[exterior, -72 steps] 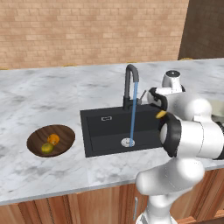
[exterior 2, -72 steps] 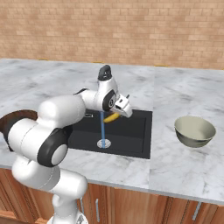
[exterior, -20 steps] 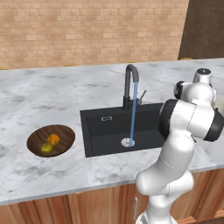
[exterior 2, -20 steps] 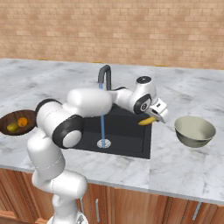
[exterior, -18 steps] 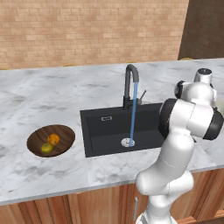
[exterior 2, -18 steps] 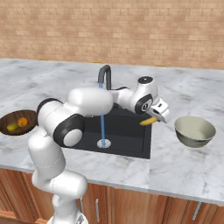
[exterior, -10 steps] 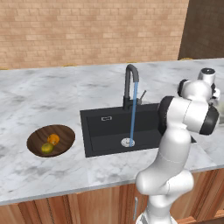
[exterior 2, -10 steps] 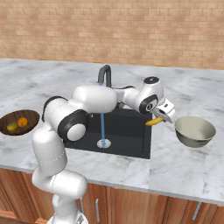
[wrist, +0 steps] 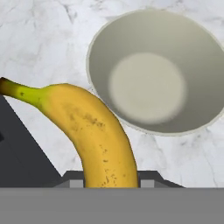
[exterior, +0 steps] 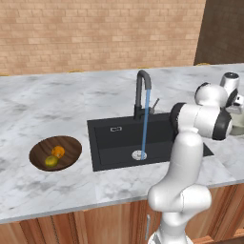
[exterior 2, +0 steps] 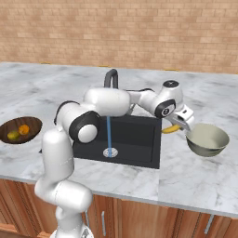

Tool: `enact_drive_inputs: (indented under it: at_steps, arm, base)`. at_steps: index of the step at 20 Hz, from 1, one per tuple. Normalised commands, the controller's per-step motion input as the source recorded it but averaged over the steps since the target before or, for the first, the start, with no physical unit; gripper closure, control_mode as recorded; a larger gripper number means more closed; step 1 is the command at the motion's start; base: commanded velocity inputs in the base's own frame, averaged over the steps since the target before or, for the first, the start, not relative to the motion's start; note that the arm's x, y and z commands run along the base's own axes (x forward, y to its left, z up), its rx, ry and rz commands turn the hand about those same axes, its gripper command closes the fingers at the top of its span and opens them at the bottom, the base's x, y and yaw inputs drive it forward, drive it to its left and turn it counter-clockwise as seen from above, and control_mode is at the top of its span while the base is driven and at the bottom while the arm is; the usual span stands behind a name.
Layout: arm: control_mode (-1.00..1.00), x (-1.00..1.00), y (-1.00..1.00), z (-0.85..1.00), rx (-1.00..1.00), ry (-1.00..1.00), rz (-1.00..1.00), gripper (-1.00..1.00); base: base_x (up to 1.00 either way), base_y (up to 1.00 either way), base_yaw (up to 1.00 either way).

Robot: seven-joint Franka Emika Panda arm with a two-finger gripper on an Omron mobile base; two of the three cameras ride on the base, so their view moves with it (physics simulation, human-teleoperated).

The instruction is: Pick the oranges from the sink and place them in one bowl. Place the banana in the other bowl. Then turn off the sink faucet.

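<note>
The marble desk [exterior 2: 139, 181] carries the black sink [exterior: 119, 143], whose right part is hidden behind the white arm in the left base view. Water runs from the faucet [exterior: 141, 93] onto the drain. At the left, the wooden bowl [exterior: 55, 152] holds both oranges [exterior: 58, 151]. The pale bowl [exterior 2: 207, 139] stands on the desk right of the sink; its inside is bare. The banana [exterior 2: 170, 128] hangs just left of that bowl's rim, over the desk by the sink's edge. The fingers [wrist: 146, 181] are mostly cut off in the hand view; they close on the banana's lower end, its stem pointing away.
</note>
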Motion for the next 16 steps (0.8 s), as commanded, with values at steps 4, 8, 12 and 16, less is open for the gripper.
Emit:
enact_drive_inputs:
  at_steps: [4, 8, 12, 16]
  arm:
    - [-1.00, 0.06, -0.05, 0.00, 0.05, 0.00, 0.00, 1.00]
    - [-1.00, 0.00, 0.00, 0.00, 0.01, 0.00, 0.00, 1.00]
    - [-1.00, 0.00, 0.00, 0.00, 0.01, 0.00, 0.00, 1.00]
    - [-1.00, 0.00, -0.01, 0.00, 0.02, 0.00, 0.00, 1.00]
  base:
    - [0.00, 0.00, 0.00]
    - [0.00, 0.00, 0.00]
    - [0.00, 0.00, 0.00]
    - [0.00, 0.00, 0.00]
